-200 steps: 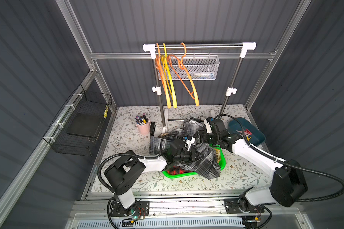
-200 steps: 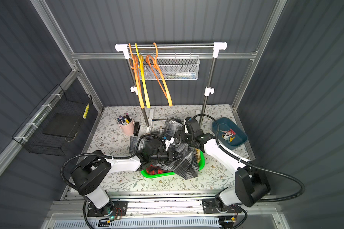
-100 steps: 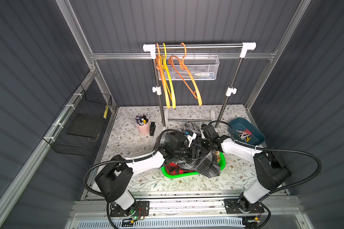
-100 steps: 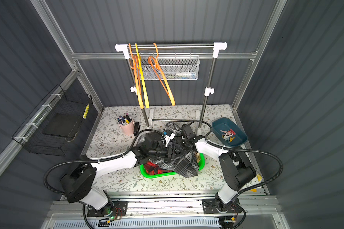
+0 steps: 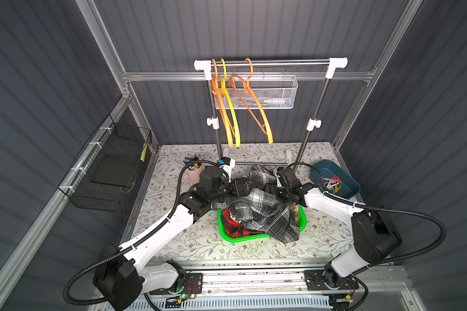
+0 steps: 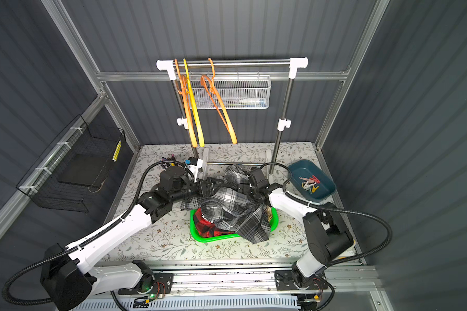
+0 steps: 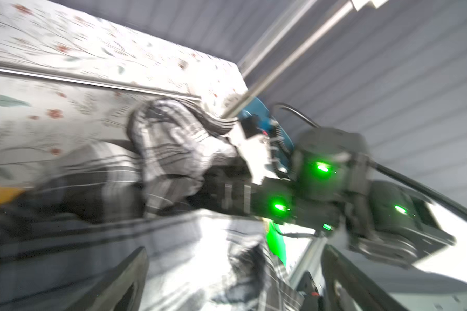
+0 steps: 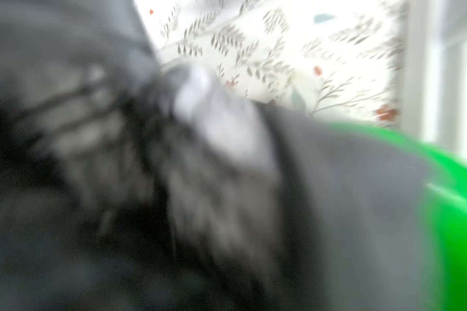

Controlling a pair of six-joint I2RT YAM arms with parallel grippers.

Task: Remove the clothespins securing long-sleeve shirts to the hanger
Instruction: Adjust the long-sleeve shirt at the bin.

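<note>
Across the lower middle of both top views spreads the floral table [image 5: 178,237] [image 6: 151,237], walled in grey. At its back, upper centre of the frame, stands the rack [image 5: 270,63]. Three bare hangers [image 5: 268,136], two orange and one yellow, hang at the left end of its bar. A black wire basket [image 5: 111,172] is fixed to the wall at the left of the frame.

Centre frame, the grey shirt [image 5: 256,204] lies crumpled over a green tray [image 5: 240,238], spilling past the tray's right corner onto the table. The red shirt [image 5: 235,227] lies under it in the tray's left part, and a sliver of yellow plaid [image 5: 295,214] shows at the tray's right rim. Right of the pile, a blue bin [image 5: 324,168] sits on the table.

The left gripper [image 5: 250,186] reaches in from the left over the grey shirt. The blurred left wrist view shows its fingers [image 7: 130,274] spread wide, released, with grey cloth lying loose beyond them. The right gripper [image 5: 268,188] points into the same shirt from the right, its tips sunk in folds and its jaws wide apart. The right wrist view is too blurred to show whether cloth lies between them.

The clothespins [image 5: 332,184], red, yellow and pale, lie heaped in the bin.
</note>
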